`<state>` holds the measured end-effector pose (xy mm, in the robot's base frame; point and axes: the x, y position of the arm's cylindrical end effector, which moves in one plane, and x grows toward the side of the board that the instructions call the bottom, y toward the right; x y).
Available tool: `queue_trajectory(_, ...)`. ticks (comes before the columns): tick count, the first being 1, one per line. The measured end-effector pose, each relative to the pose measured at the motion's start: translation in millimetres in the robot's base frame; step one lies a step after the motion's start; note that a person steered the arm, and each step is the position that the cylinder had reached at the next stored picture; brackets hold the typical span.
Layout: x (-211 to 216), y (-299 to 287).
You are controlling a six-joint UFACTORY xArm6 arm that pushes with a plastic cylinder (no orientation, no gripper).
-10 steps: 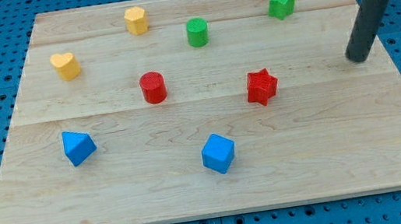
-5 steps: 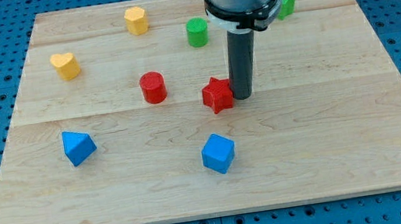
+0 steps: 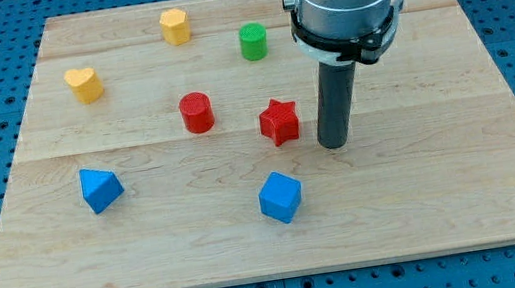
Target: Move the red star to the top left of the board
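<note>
Red star sits near the board's middle, just right of the red cylinder. My tip rests on the wood just right of the star and slightly nearer, a small gap between them, not touching. No jaws on this rig, only the plain dark rod, so nothing opens or closes.

Handling, as a judgement: the star looks like a small, light, rigid plastic piece with a matte, faintly ridged surface. It should slide easily on the smooth wood and will not deform. Its points make it prone to spin if pushed off-centre; best contact is a notch or flat on its near-right side, pushing through the centre toward the far left. The red cylinder lies close to that line and may get bumped.

Materials and shapes:
- Board: pale wooden planks, visible grain, seams running left to right, on a blue perforated base.
- Yellow heart, far left, near the goal corner.
- Yellow block, faceted, far edge; exact shape hard to tell.
- Green cylinder, far middle.
- Blue triangular block, near left.
- Blue cube, near middle.
</note>
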<state>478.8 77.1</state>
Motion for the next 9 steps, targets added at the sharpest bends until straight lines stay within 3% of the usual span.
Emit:
queue_trajectory(3,-33,-87)
queue_trajectory(9,-75,-105)
